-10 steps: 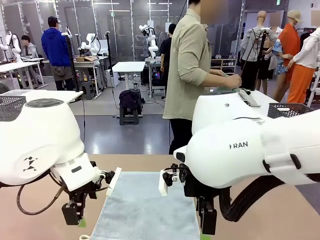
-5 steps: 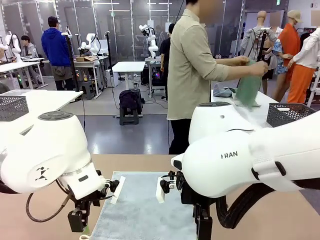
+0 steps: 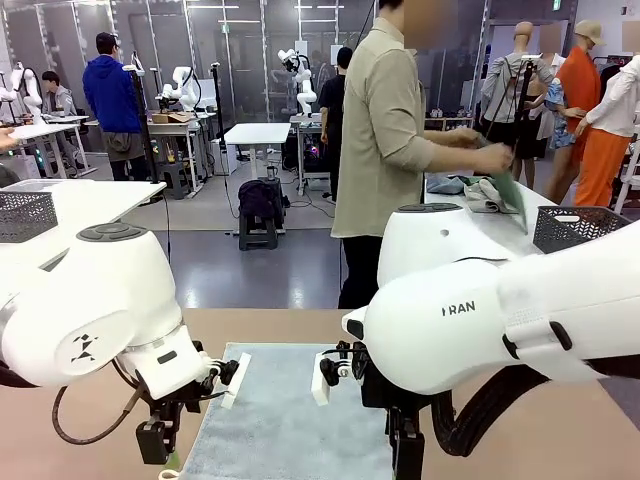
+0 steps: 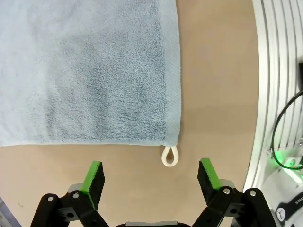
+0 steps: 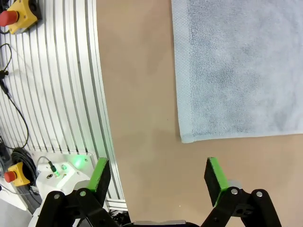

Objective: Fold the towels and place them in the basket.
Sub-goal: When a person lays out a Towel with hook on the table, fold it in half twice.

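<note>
One light blue-grey towel [image 3: 285, 420] lies flat on the brown table between my two arms. In the left wrist view the towel [image 4: 90, 71] spreads across the upper left, and its white loop [image 4: 170, 156] sticks out at the near corner. My left gripper [image 4: 151, 172] hangs open just short of that loop, touching nothing. In the right wrist view the towel's [image 5: 236, 71] other near corner lies ahead of my open right gripper [image 5: 158, 175], a little to its right. From the front, the left gripper [image 3: 155, 445] and the right gripper [image 3: 405, 460] point down at the towel's near edge.
A person [image 3: 385, 140] stands across the table, turned toward a white side table [image 3: 545, 205] with a pile of cloths [image 3: 480, 192]. A dark wire-mesh basket [image 3: 580, 228] stands there behind my right arm; a similar one [image 3: 25, 215] sits on the left table. Slotted aluminium rails [image 5: 61, 85] edge the table's near side.
Both arms shifted and their grippers sank a little toward the towel's near corners, then held still. The person lifted a dark green cloth and brought it back down to the side table.
</note>
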Controlling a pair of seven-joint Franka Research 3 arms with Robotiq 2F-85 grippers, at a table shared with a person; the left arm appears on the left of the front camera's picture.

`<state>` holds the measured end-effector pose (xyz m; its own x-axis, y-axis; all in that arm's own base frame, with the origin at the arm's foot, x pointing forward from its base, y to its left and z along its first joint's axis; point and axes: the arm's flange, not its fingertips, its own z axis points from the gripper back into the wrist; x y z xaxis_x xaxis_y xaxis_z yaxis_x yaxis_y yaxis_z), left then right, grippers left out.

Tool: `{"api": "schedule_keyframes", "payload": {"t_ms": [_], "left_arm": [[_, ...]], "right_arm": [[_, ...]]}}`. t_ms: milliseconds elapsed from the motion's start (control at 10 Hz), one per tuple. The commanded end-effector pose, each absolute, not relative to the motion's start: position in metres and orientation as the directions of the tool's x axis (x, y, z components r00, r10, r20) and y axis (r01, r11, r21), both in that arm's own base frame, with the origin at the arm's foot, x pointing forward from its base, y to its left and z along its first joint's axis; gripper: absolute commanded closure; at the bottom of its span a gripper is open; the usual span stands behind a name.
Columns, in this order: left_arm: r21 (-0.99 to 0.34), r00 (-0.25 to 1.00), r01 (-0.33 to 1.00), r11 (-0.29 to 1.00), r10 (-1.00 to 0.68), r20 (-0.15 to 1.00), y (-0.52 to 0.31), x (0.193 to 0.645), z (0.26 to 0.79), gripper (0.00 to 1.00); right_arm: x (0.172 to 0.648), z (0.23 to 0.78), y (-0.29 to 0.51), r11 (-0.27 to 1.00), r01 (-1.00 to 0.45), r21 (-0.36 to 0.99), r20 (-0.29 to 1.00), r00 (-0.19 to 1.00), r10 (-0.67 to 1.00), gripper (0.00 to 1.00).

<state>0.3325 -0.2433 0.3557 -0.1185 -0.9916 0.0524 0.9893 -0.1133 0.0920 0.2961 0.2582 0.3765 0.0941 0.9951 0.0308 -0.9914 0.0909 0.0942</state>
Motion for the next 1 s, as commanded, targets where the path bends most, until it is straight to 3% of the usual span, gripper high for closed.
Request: {"api": "schedule_keyframes", "payload": {"t_ms": [0,300,900], "left_arm": [[0.092,-0.115,0.990,-0.110,-0.992,0.053,-0.242,0.332,0.358,0.00],[0.124,-0.053,0.991,-0.046,-0.997,0.053,-0.249,0.334,0.354,0.00],[0.042,-0.037,0.999,-0.034,-0.997,0.062,-0.252,0.321,0.326,0.00]], "right_arm": [[0.296,0.376,0.258,0.088,-0.992,0.090,0.027,0.091,0.996,0.00],[0.304,0.377,0.262,0.065,-0.992,0.110,0.000,0.065,0.998,0.00],[0.303,0.354,0.268,0.047,-0.997,0.062,-0.018,0.046,0.999,0.00]]}}
